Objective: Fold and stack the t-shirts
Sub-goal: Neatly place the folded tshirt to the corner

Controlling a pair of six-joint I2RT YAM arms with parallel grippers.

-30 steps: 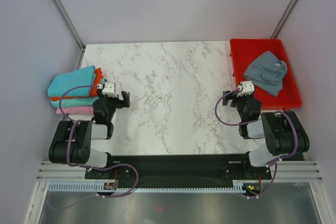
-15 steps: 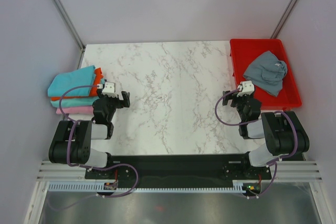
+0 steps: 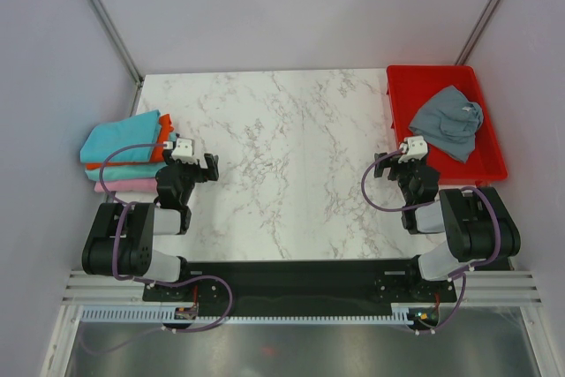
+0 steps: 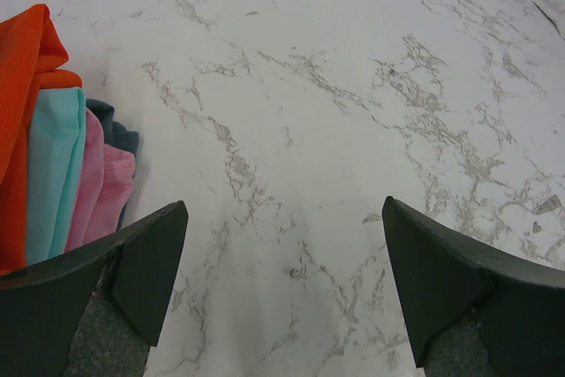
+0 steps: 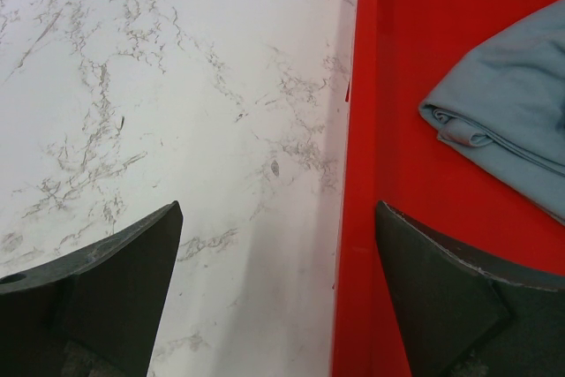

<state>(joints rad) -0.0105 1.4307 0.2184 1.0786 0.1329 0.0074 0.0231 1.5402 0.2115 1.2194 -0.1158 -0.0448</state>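
Looked first at the near side. Found the left fingers [image 4: 146, 262] spread to full width, with only the bare marble worktop [image 3: 282, 156] between them and nothing gripped. Found the right fingers [image 5: 124, 271] equally wide apart and also empty, hanging over the border between the worktop and the red tray [image 3: 395, 94]. Saw both pairs held low, pointed away from the arm bases and well apart from each other.

Saw the folded stack [image 3: 124, 154] near the left fingers, on their left, at the left edge of the worktop. Counted five shirts in it:
- the turquoise t-shirt [image 3: 119, 137] on top;
- the orange-red t-shirt [image 3: 159, 149] under it, sticking out a little toward the fingers;
- the teal t-shirt [image 3: 119, 174] below that;
- the pink t-shirt under that;
- the dark blue-grey t-shirt at the bottom.

Noticed soft, rounded fold edges in the left wrist view, not perfectly in line.

Farther away on the right, saw the slate grey t-shirt [image 3: 448, 121] lying inside the red tray at the far right of the worktop. Found it crumpled, not folded, with loose creases. Saw the left wall of the tray standing between the two right fingers. Touched by neither arm.
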